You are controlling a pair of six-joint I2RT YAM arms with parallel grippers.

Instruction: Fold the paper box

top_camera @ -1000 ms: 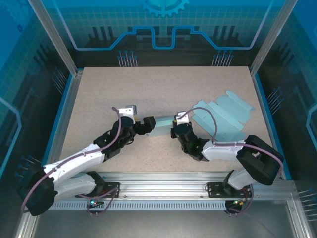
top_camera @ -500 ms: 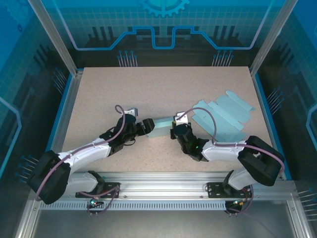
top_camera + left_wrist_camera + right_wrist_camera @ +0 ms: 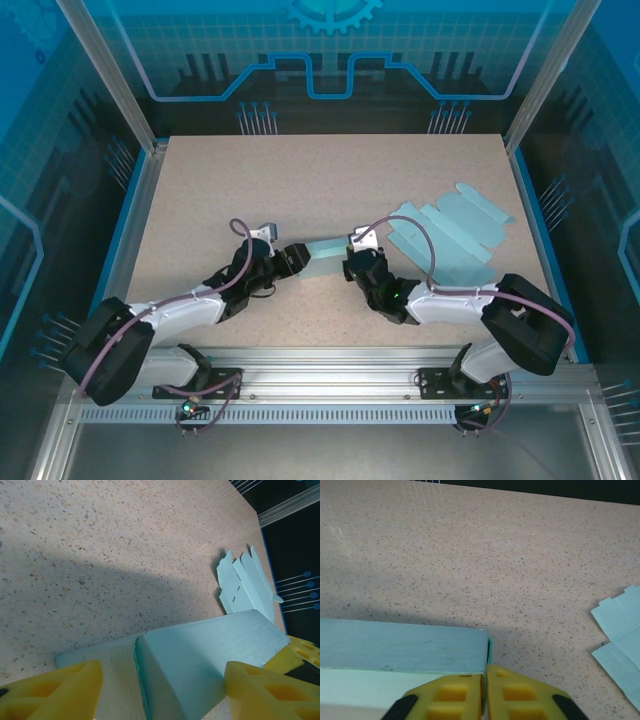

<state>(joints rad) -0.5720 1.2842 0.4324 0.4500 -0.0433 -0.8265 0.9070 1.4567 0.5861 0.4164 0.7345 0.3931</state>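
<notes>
The top view is bright, even and sharp over the speckled surface [image 3: 330,180] around the paper box [image 3: 325,250]. From the left wrist a broad soft shadow lies just beyond the box, and the yellow fingers [image 3: 55,692] beside it are blurred. From the right wrist a dimmer band borders the box.

The top external camera hangs above and behind the arm bases, which sit at 6 o'clock. It looks steeply down the table [image 3: 200,200] toward 12 o'clock, from far enough to take in both arms. The left wrist camera rides low and close behind the left gripper [image 3: 163,664], looking across the paper box [image 3: 210,660] to the flat paper sheets [image 3: 247,585] at 2 o'clock. The right wrist camera sits nearer still, with the right gripper [image 3: 484,672] at 6 o'clock. All three views share the box and the sheets.
</notes>
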